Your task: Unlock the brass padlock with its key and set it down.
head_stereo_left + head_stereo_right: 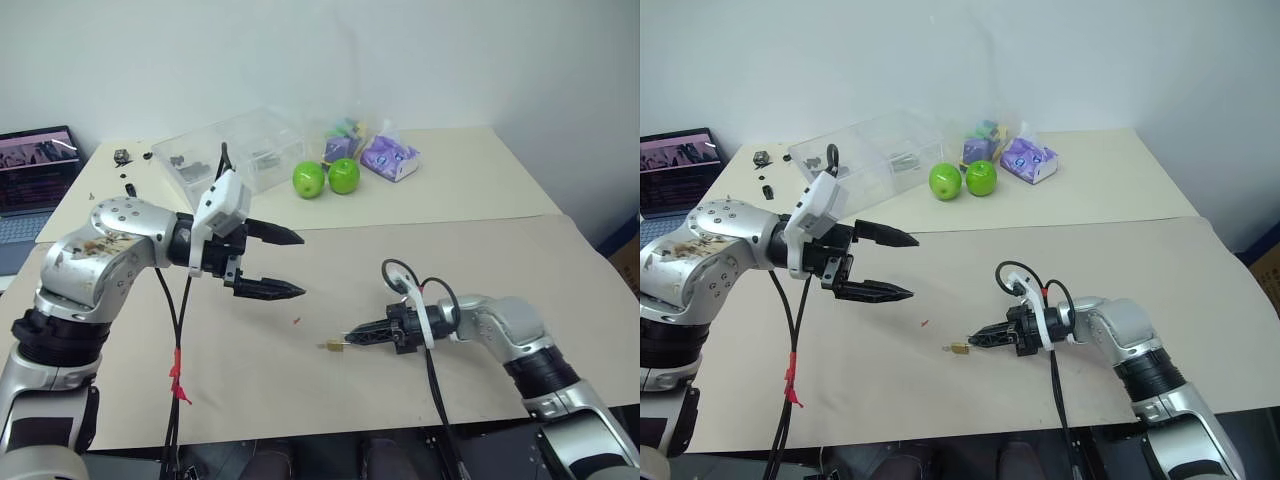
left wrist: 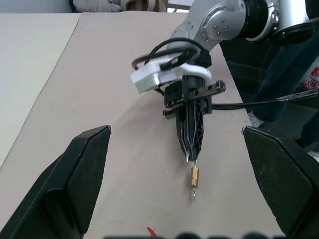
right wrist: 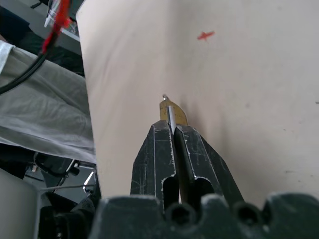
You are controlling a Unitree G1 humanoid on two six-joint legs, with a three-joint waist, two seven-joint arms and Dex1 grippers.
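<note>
Brass padlock (image 1: 334,346) hangs at the closed right claw's (image 1: 352,338) tip

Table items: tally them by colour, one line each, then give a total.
Green: 2, the apples
Purple: 1, the packet
Brass: 1, the brass padlock
Clear: 1, the plastic bin
Red: 1, the small speck
Total: 6

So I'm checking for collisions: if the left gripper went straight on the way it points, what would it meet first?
Probably the right gripper and the brass padlock at its tip. The left wrist view looks between the open left gripper fingers straight at them, with bare table between. Depth is uncertain.
</note>
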